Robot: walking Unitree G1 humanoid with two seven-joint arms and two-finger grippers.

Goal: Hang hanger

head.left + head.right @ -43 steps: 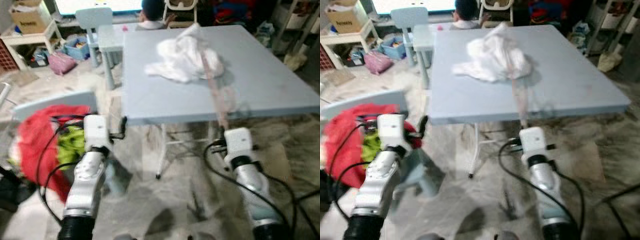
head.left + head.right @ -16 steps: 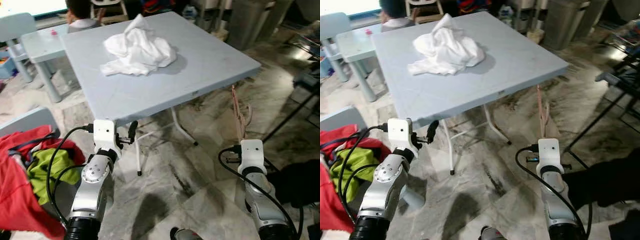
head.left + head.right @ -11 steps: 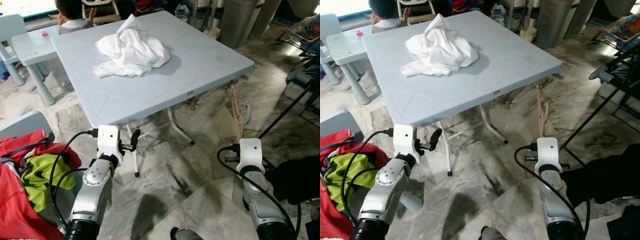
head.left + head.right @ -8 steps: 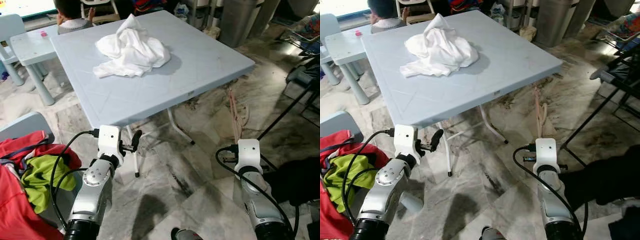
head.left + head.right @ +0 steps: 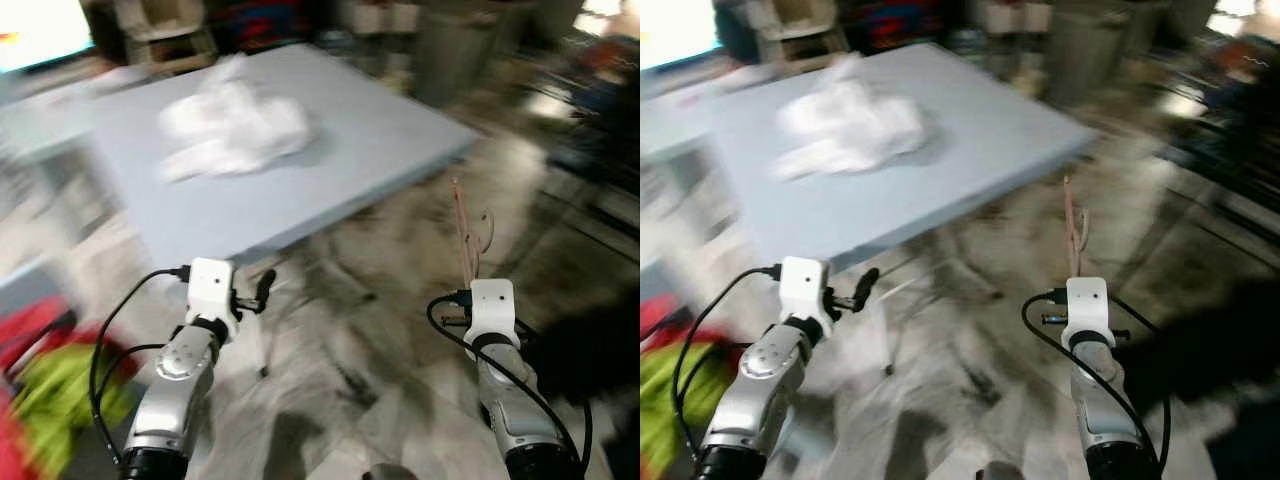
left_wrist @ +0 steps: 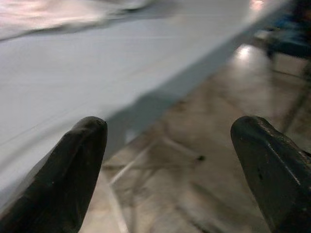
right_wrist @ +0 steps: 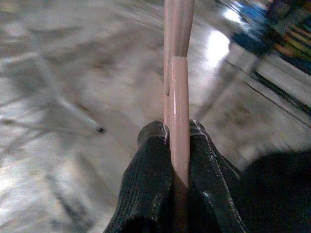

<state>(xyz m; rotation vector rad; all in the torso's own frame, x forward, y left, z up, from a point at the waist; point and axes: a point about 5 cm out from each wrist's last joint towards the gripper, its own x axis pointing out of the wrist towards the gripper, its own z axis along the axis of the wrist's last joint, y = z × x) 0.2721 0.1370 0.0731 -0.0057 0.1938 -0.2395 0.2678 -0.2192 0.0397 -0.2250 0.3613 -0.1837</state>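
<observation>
Right gripper (image 7: 179, 145) clamped on pink hanger (image 7: 178, 92), upright for carrying w/o snagging; left gripper (image 6: 170, 160) fingers apart, idle beside table (image 5: 330, 150).

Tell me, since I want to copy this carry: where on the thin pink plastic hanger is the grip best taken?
On a straight bar, as here: the right gripper is shut on the thin pink plastic hanger, one finger on each flat side. The hanger rises upright from the fingers, its hook free at the right side. The narrow bar suits two fingers, coming from below.
</observation>
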